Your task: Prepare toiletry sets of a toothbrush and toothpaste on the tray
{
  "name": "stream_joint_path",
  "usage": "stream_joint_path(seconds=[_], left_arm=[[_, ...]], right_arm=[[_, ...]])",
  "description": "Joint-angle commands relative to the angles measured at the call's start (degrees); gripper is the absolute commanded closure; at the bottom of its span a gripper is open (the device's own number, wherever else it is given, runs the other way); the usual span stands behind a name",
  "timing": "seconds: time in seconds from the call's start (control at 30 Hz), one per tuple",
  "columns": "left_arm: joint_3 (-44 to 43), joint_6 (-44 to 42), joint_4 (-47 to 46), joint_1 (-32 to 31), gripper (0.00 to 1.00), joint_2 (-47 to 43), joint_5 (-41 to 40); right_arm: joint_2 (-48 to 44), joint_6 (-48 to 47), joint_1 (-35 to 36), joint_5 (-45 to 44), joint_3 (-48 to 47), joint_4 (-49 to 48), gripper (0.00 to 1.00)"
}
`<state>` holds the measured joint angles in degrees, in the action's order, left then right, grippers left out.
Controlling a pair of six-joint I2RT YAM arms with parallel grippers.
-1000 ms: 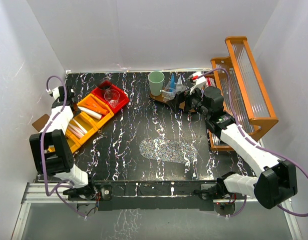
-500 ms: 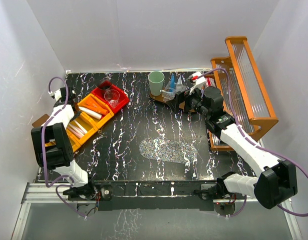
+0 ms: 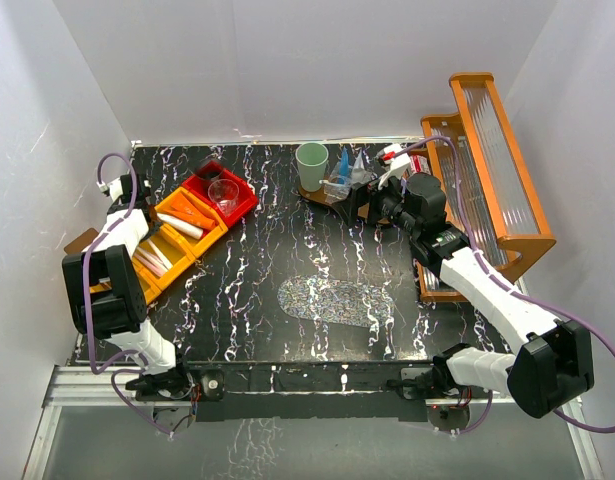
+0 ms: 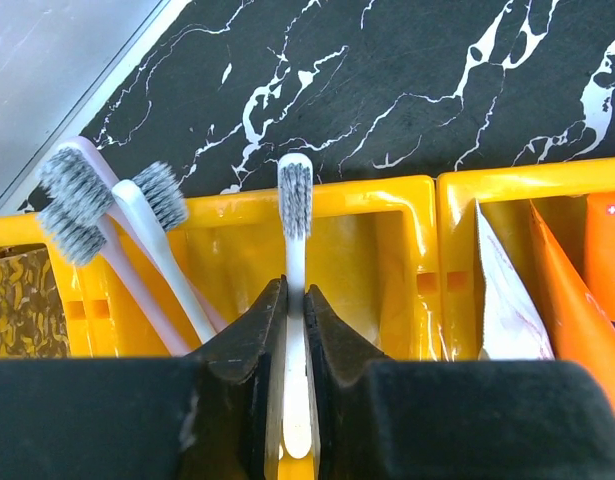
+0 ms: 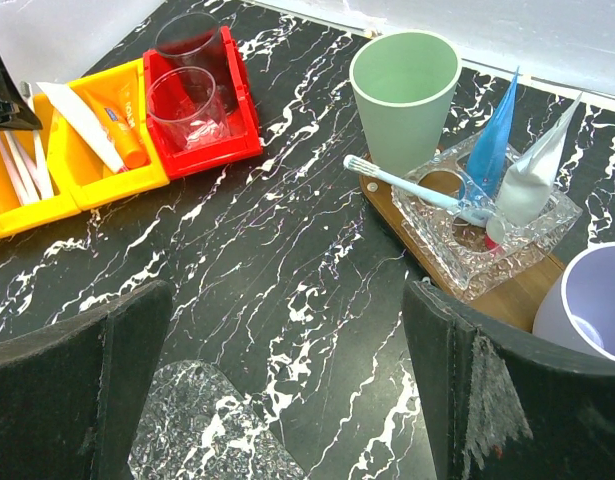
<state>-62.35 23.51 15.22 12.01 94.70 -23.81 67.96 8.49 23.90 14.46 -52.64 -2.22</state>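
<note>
Left claw (image 4: 295, 300): clamped on the handle of a white toothbrush (image 4: 295, 195), bristles up, inside the yellow bin (image 4: 367, 195). Three spare toothbrushes (image 4: 147, 215) lean at that bin's left side

Adjoining bin (image 5: 112, 185): one white tube (image 5: 82, 122) and two orange tubes (image 5: 122, 125), lying side by side

Red bin (image 5: 212, 155): two clear glass cups (image 5: 182, 95), upright

Right claw (image 5: 287, 310): fingers wide apart, holding nothing, above the table (image 5: 287, 230)

Wooden tray (image 5: 522, 298): green cup (image 5: 405, 95) at its left end, glass dish (image 5: 507, 265) in the middle, lilac cup (image 5: 562, 300) at its right end. The dish holds a blue tube (image 5: 492, 140) and a pale tube (image 5: 535, 170), both pointing up, and a second toothbrush (image 5: 407, 185) lying across its rim
</note>
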Motion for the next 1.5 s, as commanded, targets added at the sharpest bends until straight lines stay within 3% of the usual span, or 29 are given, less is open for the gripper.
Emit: stream_joint_path(seconds=[0.0, 0.17, 0.37, 0.6, 0.73, 0.8, 0.9, 1.03, 1.1, 1.27, 1.47], left_arm=[[-0.08, -0.59, -0.61, 0.38, 0.91, -0.64, 0.59], [0.13, 0.19, -0.26, 0.38, 0.86, 1.18, 1.89], [-0.44, -0.12, 0.29, 0.39, 1.00, -0.26, 1.94], [-4.27, -1.72, 4.45, 0.39, 1.00, -10.16, 6.11], [-6.28, -3.88, 2.83, 0.34, 1.00, -18.44, 19.43], [-5.77, -4.48, -1.15, 0.38, 1.00, -22.70, 29.77], [-2.85, -3.11, -11.63, 0.34, 1.00, -27.16, 50.04], [2.41, 6.53, -30.26, -2.58, 1.00, -29.55, 73.43], [4.04, 8.71, -36.60, -7.49, 1.00, -30.47, 77.12], [4.37, 1.47, -33.91, -23.20, 1.00, -31.64, 78.86], [7.58, 1.24, -35.42, -32.29, 1.00, -31.90, 80.71]], right_arm=[[-1.04, -0.60, 0.12, -0.57, -0.66, -1.65, 0.02], [-0.85, -0.51, 0.10, -0.51, -1.18, -1.26, 0.02], [-1.19, -0.52, 0.15, -0.57, -1.31, -0.99, 0.02], [-1.05, 0.23, 0.18, -0.62, -1.81, -0.58, 0.02], [-0.59, 2.52, 0.17, 0.58, -2.39, -0.34, 0.02], [-0.86, 4.15, 0.18, 1.90, -2.45, -0.40, 0.02], [-2.00, 6.75, 0.14, 5.78, -2.09, -1.61, 0.02], [-3.83, 9.67, 0.17, 13.30, -1.11, -4.35, 0.02], [-5.04, 11.90, 0.14, 17.71, -0.07, -7.18, 0.02], [-6.09, 20.38, 0.17, 26.68, 2.81, -17.35, 0.09], [-2.83, 25.17, 1.61, 38.06, 2.16, -24.57, 0.20]])
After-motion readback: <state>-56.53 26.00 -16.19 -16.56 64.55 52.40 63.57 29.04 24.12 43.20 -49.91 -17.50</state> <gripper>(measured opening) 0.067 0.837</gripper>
